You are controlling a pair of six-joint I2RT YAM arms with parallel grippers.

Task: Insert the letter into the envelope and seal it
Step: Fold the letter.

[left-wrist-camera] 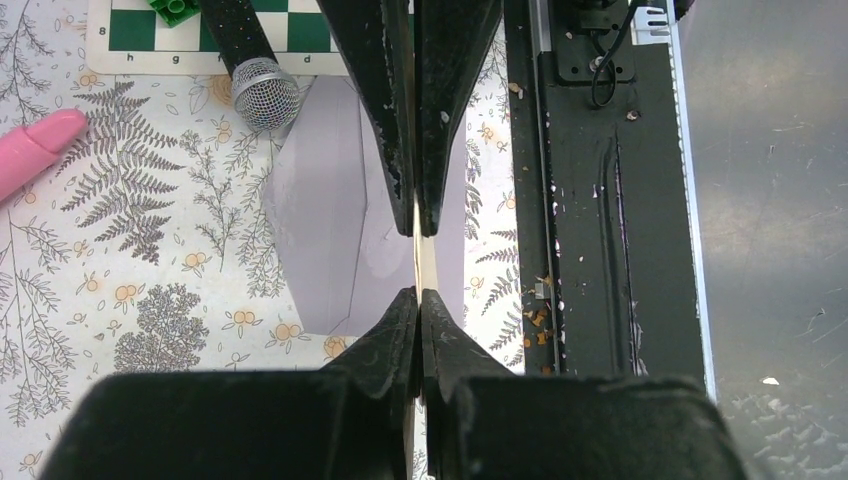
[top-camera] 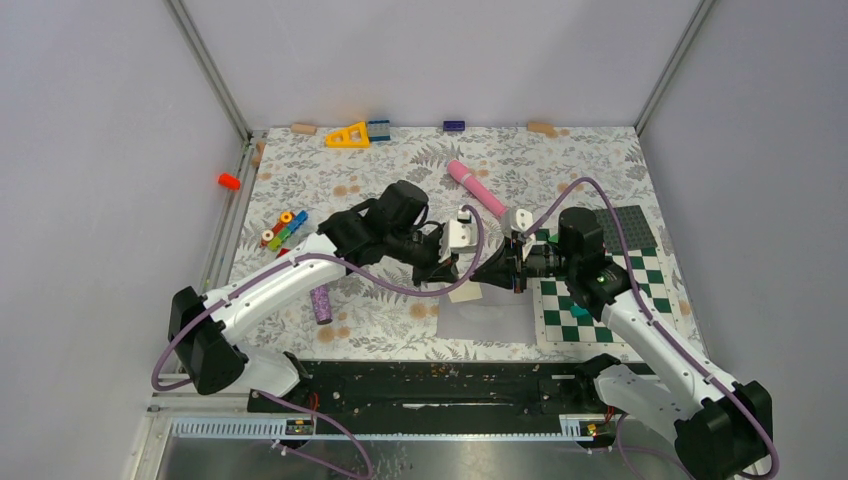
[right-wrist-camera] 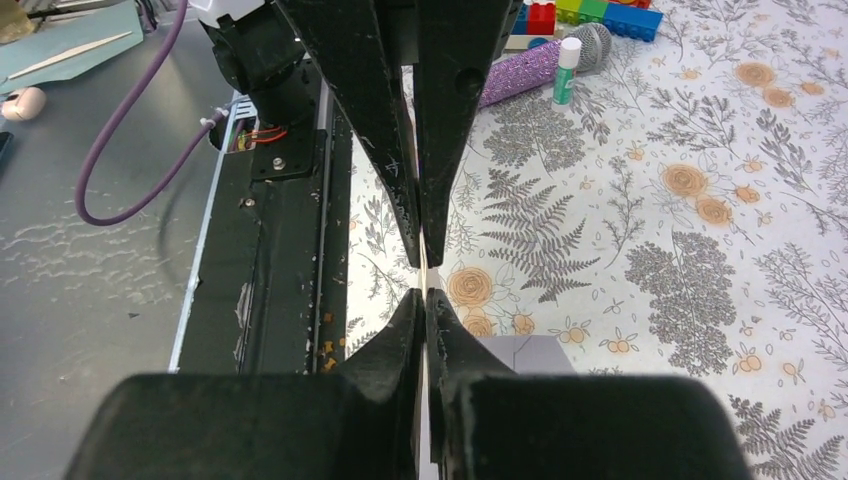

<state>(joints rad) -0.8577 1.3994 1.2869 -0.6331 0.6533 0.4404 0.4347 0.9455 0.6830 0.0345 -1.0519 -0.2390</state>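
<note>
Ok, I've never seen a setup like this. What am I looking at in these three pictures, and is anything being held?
This is a robot with a left arm and a right arm, bolted side by side at the near edge of a flower-patterned table. The wide picture looks down from above and behind the arms. The other two pictures come from a camera on each wrist, looking along that arm's own fingers. In the middle, the left hand and the right hand face each other. Both are shut on a thin cream sheet, the letter, held edge-on over the pale grey envelope. Also on the table are a checkerboard mat, a glittery purple microphone, a pink stick and coloured bricks.
</note>
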